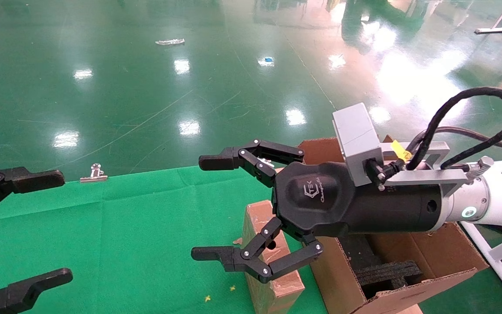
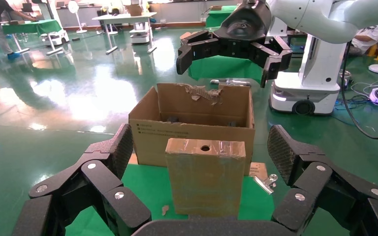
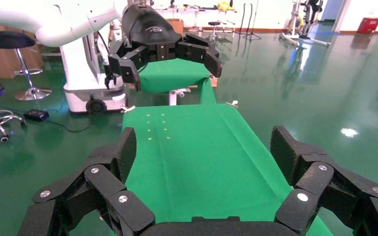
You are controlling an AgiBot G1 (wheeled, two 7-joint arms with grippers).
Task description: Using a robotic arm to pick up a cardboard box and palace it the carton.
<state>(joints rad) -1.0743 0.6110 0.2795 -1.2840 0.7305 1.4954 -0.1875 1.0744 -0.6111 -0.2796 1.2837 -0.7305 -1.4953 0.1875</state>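
Only left wrist and head views show cardboard box's point(image 2: 205, 177) round hole point(image 2: 205, 148).

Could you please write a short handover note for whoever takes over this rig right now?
Right gripper: open, empty, raised above the small cardboard box.
Left gripper: open, empty, over the left of the green cloth.
The box stands upright on the cloth, right beside the big carton, whose flaps are open, black foam inside.
Done: nothing gripped.
Left: grasp the box, lift it, set it in the carton.
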